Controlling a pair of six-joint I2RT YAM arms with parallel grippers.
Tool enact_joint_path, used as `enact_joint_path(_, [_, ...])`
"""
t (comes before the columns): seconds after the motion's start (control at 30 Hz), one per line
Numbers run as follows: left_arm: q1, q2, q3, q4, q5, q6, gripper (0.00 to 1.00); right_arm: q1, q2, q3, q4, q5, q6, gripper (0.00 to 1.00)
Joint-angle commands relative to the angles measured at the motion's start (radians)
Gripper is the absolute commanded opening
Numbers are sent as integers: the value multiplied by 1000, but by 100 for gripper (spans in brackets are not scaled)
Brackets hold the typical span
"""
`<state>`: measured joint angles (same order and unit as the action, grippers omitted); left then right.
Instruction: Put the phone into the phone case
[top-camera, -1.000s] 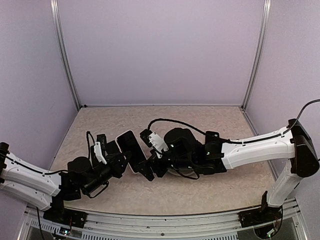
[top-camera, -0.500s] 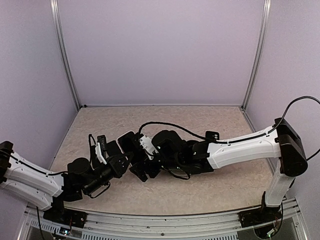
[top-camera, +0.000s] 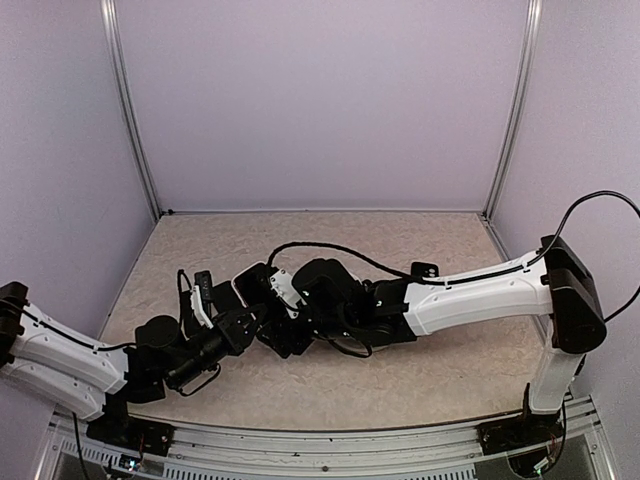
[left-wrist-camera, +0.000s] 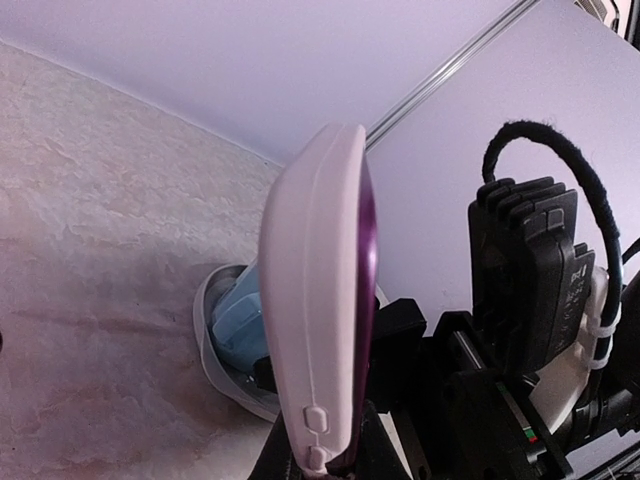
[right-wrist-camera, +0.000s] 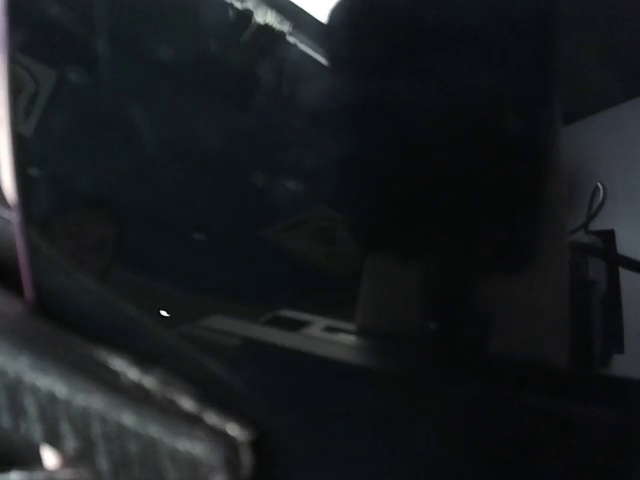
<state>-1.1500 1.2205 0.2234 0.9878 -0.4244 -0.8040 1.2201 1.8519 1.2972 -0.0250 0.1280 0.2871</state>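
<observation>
The right gripper (top-camera: 272, 325), grip unreadable, has slid left onto the phone (left-wrist-camera: 366, 240), upright in the case (left-wrist-camera: 310, 300) that the left gripper (left-wrist-camera: 318, 462) clamps.

Top view high, from behind — left wrist view close on phone case (left-wrist-camera: 318, 300).

**Phone case** (left-wrist-camera: 312, 300): a pale pink shell, seen edge-on in the left wrist view. It stands nearly upright, leaning slightly right, with two raised button covers near its lower end.

**Phone** (left-wrist-camera: 366, 250): a glossy purple rim lies against the case's right-hand edge along most of its length. Whether it is fully seated cannot be told.

Seen from above, the phone shows a black screen, tilted and raised off the counter (top-camera: 420, 380), left of centre. In the right wrist view its dark, reflective screen fills the picture, with a thin pink edge at far left.
</observation>
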Motion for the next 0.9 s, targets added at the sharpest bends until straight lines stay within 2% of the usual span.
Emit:
enact_joint_path(0.0, [-7,6,7,79,49,-28,0,-8,16,18,-32,77,-34,53])
enact_joint_path(0.27, [-7,29,50,-38,29,-31,0,-3,28,25,-53,56,-41,49])
enact_joint_path(0.37, [-7,27,62,-70,20,-24,21,1,22,16,-52,47,-50,39])
enact_joint_path(0.47, [-7,8,58,-94,-1,-11,45,1,6,-9,-51,31,-49,37])
enact_joint_path(0.53, [-7,-18,52,-122,-19,1,49,1,-8,-29,-52,26,-46,36])
enact_joint_path(0.7, [-7,-70,44,-161,-61,60,50,3,-25,-56,-56,4,-53,35])
enact_joint_path(0.87, [-5,-117,59,-281,-154,74,70,4,-45,-84,-90,-53,-48,32])
